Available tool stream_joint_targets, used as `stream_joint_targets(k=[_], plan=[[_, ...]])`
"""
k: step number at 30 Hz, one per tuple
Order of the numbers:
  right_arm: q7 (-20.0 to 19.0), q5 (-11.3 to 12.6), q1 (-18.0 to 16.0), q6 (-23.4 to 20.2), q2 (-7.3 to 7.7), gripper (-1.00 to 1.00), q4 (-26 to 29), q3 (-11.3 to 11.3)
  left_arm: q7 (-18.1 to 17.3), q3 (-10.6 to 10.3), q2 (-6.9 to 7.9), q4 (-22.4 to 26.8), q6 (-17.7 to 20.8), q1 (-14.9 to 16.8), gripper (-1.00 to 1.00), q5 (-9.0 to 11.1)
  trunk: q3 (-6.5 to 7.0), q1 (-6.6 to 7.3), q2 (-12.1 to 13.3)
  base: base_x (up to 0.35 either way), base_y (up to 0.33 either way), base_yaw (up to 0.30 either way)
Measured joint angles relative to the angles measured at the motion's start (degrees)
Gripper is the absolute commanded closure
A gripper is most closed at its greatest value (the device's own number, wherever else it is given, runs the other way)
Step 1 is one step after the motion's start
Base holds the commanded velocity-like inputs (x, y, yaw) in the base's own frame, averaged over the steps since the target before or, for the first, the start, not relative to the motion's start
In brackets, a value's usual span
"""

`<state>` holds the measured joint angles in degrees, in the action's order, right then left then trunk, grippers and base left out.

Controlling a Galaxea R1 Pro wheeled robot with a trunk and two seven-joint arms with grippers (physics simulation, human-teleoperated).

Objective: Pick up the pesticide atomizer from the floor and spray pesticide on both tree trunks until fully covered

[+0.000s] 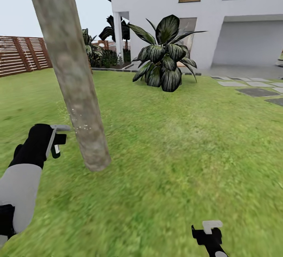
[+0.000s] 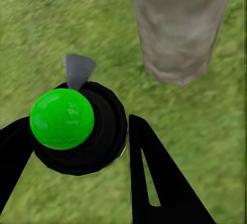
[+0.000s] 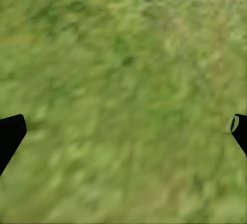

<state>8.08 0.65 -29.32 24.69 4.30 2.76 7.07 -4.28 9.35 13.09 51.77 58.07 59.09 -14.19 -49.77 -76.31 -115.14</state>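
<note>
Spraying stage by look: left gripper just beside trunk, fingers closed round atomizer, specks on bark. Right gripper well right of trunk, spread wide, empty, over lawn. Risk: nozzle aimed off trunk leaves coverage patchy.

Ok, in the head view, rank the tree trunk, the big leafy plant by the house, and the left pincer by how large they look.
Largest to smallest, as they appear:
1. Tree trunk, though it stands close to the camera, which inflates it.
2. Leafy plant, farther back, so its true size against the trunk is unsure.
3. Left pincer, plainly smallest.
</note>
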Motion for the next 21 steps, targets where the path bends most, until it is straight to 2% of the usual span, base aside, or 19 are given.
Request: stream_joint_targets(k=[4,21], plan=[[0.0,0.0,0.0,0.0,0.00,-1.00,0.0,0.0,0.0,-0.9,-1.04,0.1,0.1,0.1,1.00,-0.2,0.00,0.02,0.0,0.153,-0.165,0.027],[0.0,0.0,0.0,0.0,0.09,-1.00,-0.1,0.0,0.0,-1.1,-0.91,0.2,0.0,2.2,1.00,-0.7,0.00,0.00,0.0,0.017,-0.269,0.000]])
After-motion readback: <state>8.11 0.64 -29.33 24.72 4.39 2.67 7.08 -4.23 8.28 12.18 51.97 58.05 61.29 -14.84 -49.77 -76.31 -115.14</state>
